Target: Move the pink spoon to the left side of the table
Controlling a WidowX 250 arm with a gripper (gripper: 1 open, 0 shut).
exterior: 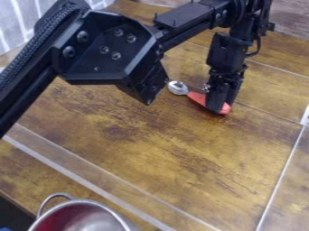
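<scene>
The pink spoon lies on the dark wood table right of centre. Its silver bowl points left and its salmon-red handle runs right under the gripper. My gripper points almost straight down onto the handle. Its black fingers stand on either side of the handle, drawn in close against it. The spoon still rests on the tabletop. The middle of the handle is hidden by the fingers.
A large black part of the arm fills the upper left and hides the table behind it. A steel bowl sits at the bottom left outside the clear acrylic wall. Another wall edge runs down the right.
</scene>
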